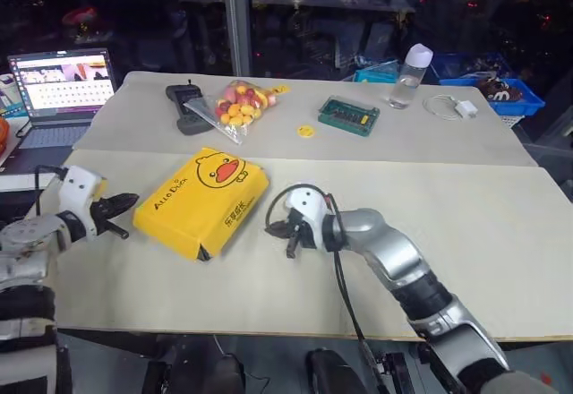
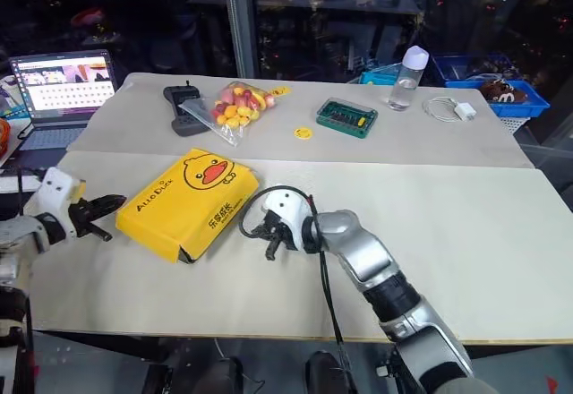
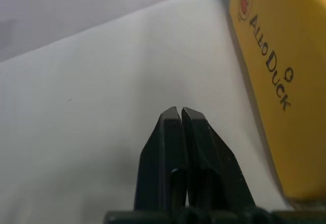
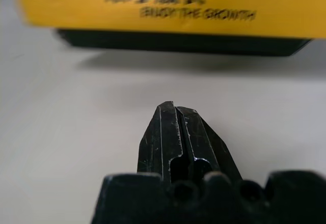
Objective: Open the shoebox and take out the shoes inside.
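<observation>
The shoebox (image 1: 202, 199) lies closed on the near table, its yellow lid showing a cartoon duck face and lettering over dark sides. My left gripper (image 1: 131, 201) is shut and empty, just off the box's left end, pointing at it. My right gripper (image 1: 271, 229) is shut and empty too, a short gap from the box's right long side. The left wrist view has the shut fingers (image 3: 181, 113) beside the lid's lettered edge (image 3: 277, 71). In the right wrist view the shut fingers (image 4: 175, 107) face the lid's side and dark base (image 4: 183, 38). The shoes are hidden.
On the far table lie a black controller (image 1: 186, 106), a bag of coloured candies (image 1: 237, 103), a green flat case (image 1: 349, 115), a clear bottle (image 1: 411, 75), a white charger with cable (image 1: 455, 107) and a blue bin (image 1: 501, 89). A laptop (image 1: 63, 89) stands at the left.
</observation>
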